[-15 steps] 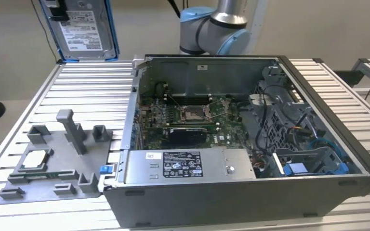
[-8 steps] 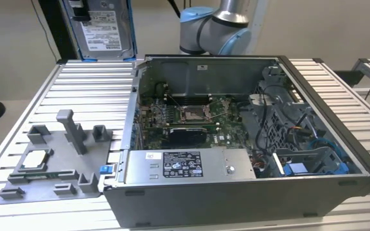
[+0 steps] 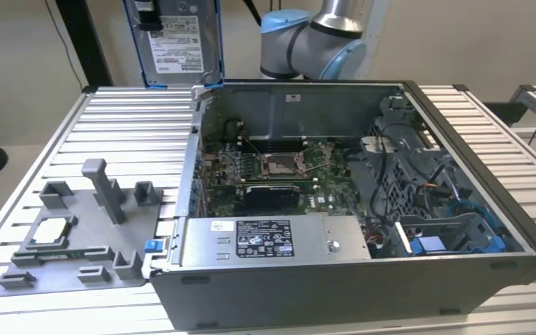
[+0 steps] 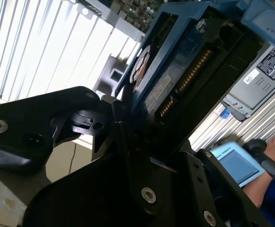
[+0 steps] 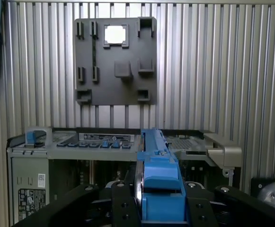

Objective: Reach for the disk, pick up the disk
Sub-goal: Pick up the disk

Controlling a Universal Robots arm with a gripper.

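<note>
We find the disk (image 3: 176,43) already off its resting place and up in the air, above the left end of the open computer case (image 3: 343,230), about midway along that end. It hangs upright, label facing the exterior view, which we take to be how it was gripped: by its flat faces, so the thin edges stay free. In the first wrist view the gripper (image 5: 160,208) has its black fingers (image 5: 123,205) pressed against both sides of the blue bracket frame (image 5: 161,179), clamped on the disk with no gap showing; the second wrist view shows the same hold from the side, with the drive's circuit face (image 4: 175,80) turned toward the camera. The grey fixture plate (image 3: 72,237) lies at the near edge of the table on the exterior view's left (its square silver chip (image 3: 52,229) sits in a pocket, untouched). The pick-up looks done to us, the disk held well clear of the case.
</note>
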